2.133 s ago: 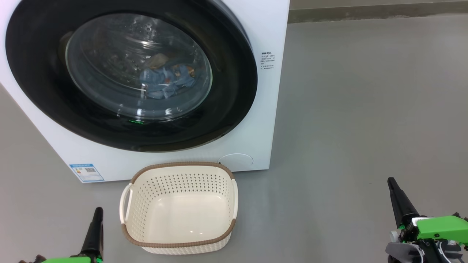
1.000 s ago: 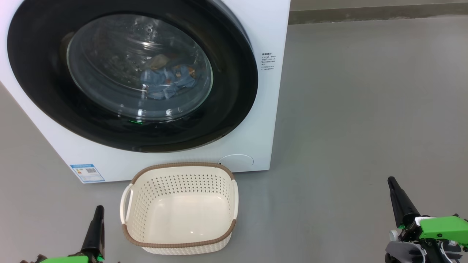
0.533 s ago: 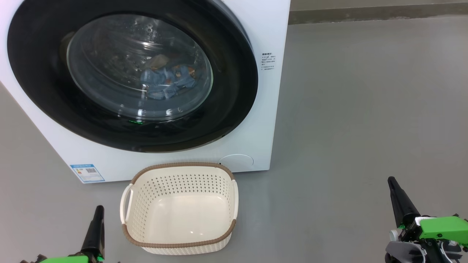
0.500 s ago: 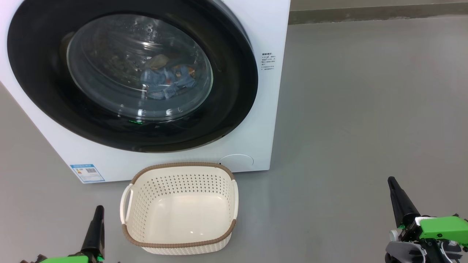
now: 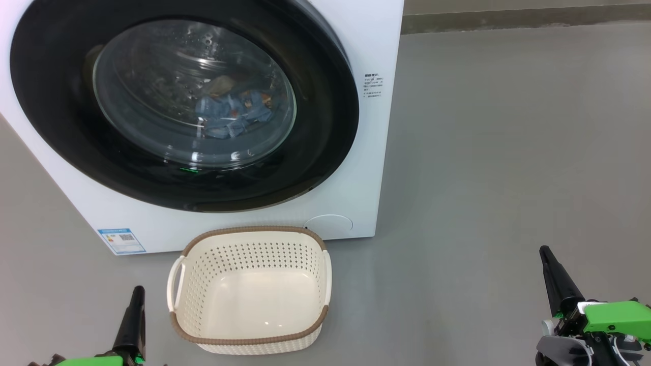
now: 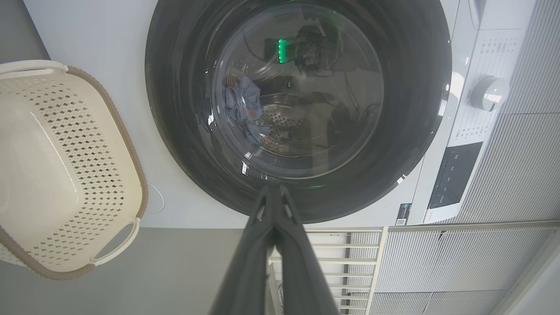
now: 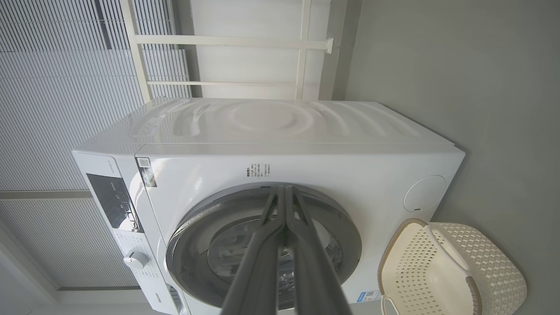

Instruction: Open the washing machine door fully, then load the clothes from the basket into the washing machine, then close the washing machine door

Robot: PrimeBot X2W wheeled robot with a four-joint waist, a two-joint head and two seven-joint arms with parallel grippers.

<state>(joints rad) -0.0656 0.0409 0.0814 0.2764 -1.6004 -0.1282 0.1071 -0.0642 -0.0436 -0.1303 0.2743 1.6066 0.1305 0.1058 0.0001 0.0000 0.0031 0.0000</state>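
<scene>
The washing machine stands white and boxy at the upper left. Its washing machine door lies shut flat against the front. Through the glass, light-blue clothes lie in the drum, and they show in the left wrist view as clothes too. The cream basket sits on the floor before the machine with a bare bottom. My left gripper is shut at the lower left, just left of the basket. At the lower right my right gripper is shut, far from both. Neither holds anything.
Grey floor stretches wide to the machine's right, up to a wall base. A control panel and dial sit on the machine's top front. A white rail frame and ribbed panels stand behind it.
</scene>
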